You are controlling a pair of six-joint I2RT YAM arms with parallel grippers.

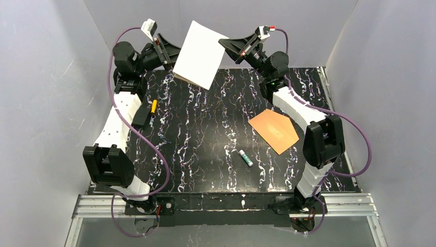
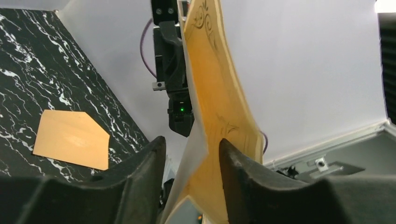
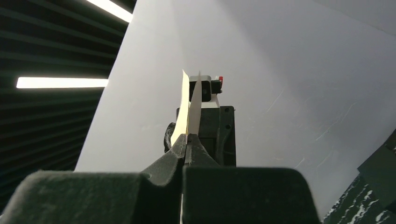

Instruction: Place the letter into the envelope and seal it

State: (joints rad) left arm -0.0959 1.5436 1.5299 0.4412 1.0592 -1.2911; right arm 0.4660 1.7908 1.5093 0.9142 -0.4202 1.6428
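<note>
The letter (image 1: pixel 199 54) hangs in the air above the table's back edge, its white back toward the top camera, folded over. My right gripper (image 1: pixel 226 43) is shut on its right edge; in the right wrist view the jaws (image 3: pixel 186 140) pinch the folded sheet (image 3: pixel 189 100) edge-on. My left gripper (image 1: pixel 167 51) is at the sheet's left edge. In the left wrist view its fingers (image 2: pixel 191 151) stand apart, with the cream, bordered letter (image 2: pixel 219 93) passing between them. The orange-brown envelope (image 1: pixel 275 129) lies flat on the table at the right, and also shows in the left wrist view (image 2: pixel 70 139).
A small glue stick (image 1: pixel 245 157) lies on the black marbled table (image 1: pixel 205 134) left of the envelope. A yellow-and-black pen (image 1: pixel 152 107) lies beside the left arm. Grey walls enclose the table on the left, back and right.
</note>
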